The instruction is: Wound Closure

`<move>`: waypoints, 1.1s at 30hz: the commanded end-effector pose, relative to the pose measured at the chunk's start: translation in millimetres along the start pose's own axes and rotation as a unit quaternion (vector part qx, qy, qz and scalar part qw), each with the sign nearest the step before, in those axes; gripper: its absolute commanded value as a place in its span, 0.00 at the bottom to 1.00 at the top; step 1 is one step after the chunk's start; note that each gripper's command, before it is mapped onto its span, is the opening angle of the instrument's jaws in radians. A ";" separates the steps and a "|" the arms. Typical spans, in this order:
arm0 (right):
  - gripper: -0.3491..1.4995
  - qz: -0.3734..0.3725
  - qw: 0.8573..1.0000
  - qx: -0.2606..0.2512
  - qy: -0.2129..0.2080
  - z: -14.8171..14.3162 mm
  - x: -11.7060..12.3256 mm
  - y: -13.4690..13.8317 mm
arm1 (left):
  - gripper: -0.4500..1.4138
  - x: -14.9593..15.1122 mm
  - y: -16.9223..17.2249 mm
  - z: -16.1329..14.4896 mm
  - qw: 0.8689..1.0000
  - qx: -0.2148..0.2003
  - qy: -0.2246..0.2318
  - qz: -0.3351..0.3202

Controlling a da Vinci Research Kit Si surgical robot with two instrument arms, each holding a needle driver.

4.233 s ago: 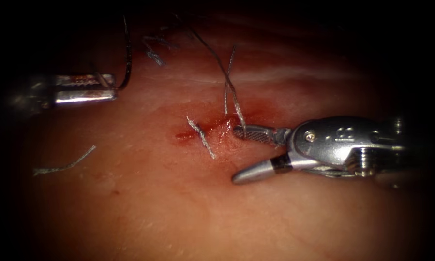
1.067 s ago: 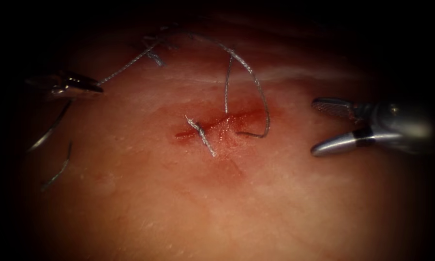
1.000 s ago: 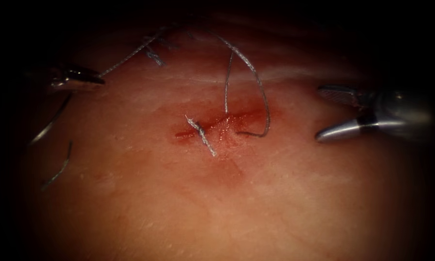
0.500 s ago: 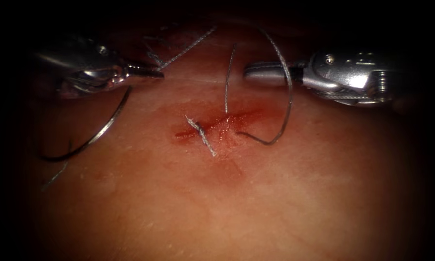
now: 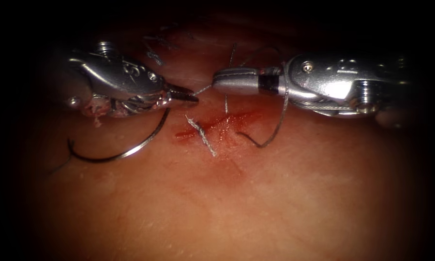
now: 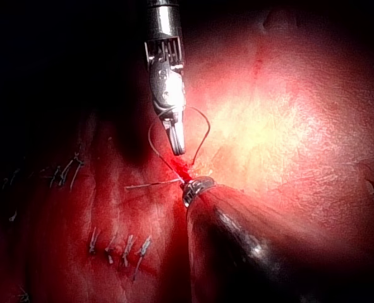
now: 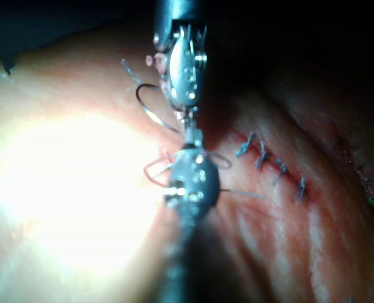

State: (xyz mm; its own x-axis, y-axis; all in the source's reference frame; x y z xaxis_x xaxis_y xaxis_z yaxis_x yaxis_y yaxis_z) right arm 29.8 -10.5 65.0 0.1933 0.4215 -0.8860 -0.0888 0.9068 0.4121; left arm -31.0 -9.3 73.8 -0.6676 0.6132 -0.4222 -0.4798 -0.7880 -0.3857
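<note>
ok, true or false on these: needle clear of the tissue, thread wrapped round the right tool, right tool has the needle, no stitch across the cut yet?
1. The needle lies out of the tissue, left of the cut. True.
2. The thread loops round the right tool. True.
3. The right tool holds the needle. False: the left tool holds it, as far as I can tell near its tail end, with its jaws shut. The right tool's jaws are shut too, with no needle in them.
4. No stitch crosses the cut. False: one stitch with cut ends already crosses it.
</note>
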 end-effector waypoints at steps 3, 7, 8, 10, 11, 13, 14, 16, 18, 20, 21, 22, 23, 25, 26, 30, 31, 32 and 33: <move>0.15 0.000 1.000 -0.016 0.000 1.8 -0.4 0.6 | 0.00 0.1 1.2 0.3 1.000 -0.002 0.000 0.006; 0.48 -0.001 0.999 -0.042 -0.004 2.4 -1.2 1.4 | 0.00 0.5 2.8 -1.2 1.000 -0.008 -0.001 0.016; 0.52 -0.002 0.999 -0.045 -0.005 2.6 -1.5 1.5 | 0.00 0.7 2.9 -1.5 1.000 -0.009 -0.001 0.018; 0.53 -0.004 0.999 -0.046 -0.003 2.8 -1.9 1.5 | 0.00 1.3 3.3 -2.3 1.000 -0.012 -0.002 0.022; 0.54 -0.005 0.999 -0.046 -0.005 3.0 -2.3 1.4 | 0.00 1.6 3.3 -2.7 1.000 -0.013 -0.002 0.024; 0.57 -0.009 0.999 -0.045 -0.014 3.4 -3.0 1.0 | 0.00 2.6 3.3 -3.9 0.999 -0.018 0.003 0.026; 0.59 -0.010 0.999 -0.044 -0.017 3.5 -3.1 0.8 | 0.00 3.0 3.2 -4.3 0.999 -0.017 0.005 0.028; 0.61 -0.012 0.999 -0.043 -0.021 3.6 -3.5 0.6 | 0.00 3.4 3.1 -5.0 0.999 -0.016 0.007 0.030; 0.59 -0.014 0.999 -0.042 -0.026 3.7 -3.8 0.3 | 0.00 4.0 3.2 -5.8 0.999 -0.017 0.012 0.030; 0.56 -0.015 0.999 -0.041 -0.032 3.7 -4.1 0.2 | 0.00 4.2 3.3 -6.3 0.999 -0.017 0.011 0.035; 0.56 -0.016 0.998 -0.041 -0.033 3.8 -4.2 0.1 | 0.00 4.4 3.3 -6.4 0.999 -0.018 0.011 0.034; 0.56 -0.017 0.998 -0.041 -0.035 3.8 -4.4 0.0 | 0.00 4.5 3.3 -6.6 0.999 -0.018 0.011 0.037; 0.56 -0.017 0.998 -0.040 -0.036 3.8 -4.5 0.0 | 0.00 4.6 3.3 -6.7 0.999 -0.017 0.012 0.036; 0.56 -0.019 0.998 -0.037 -0.041 3.8 -4.8 -0.3 | 0.00 5.0 2.8 -7.0 0.999 -0.015 0.013 0.039; 0.55 -0.020 0.998 -0.036 -0.043 3.8 -4.9 -0.4 | 0.00 5.1 2.5 -7.1 0.999 -0.014 0.012 0.042; 0.55 -0.023 0.998 -0.024 -0.047 3.8 -5.4 -1.1 | 0.00 6.3 0.7 -7.3 0.999 -0.008 0.016 0.044; 0.55 -0.023 0.998 -0.020 -0.046 3.9 -5.4 -1.2 | 0.00 6.5 0.3 -7.1 0.999 -0.007 0.015 0.044; 0.55 -0.023 0.998 -0.020 -0.046 3.9 -5.4 -1.3 | 0.00 6.6 0.0 -6.9 0.999 -0.006 0.015 0.044; 0.55 -0.024 0.999 -0.016 -0.045 3.8 -5.3 -1.5 | 0.00 6.7 -0.8 -6.3 0.999 -0.005 0.016 0.048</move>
State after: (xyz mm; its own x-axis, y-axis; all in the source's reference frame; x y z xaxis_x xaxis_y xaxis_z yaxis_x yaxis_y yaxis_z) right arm 32.0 -13.8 69.6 0.2867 0.3777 -0.8804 -0.1076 0.9259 0.3622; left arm -30.8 -3.7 65.8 -0.6925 0.5359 -0.4830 -0.4101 -0.8432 -0.3477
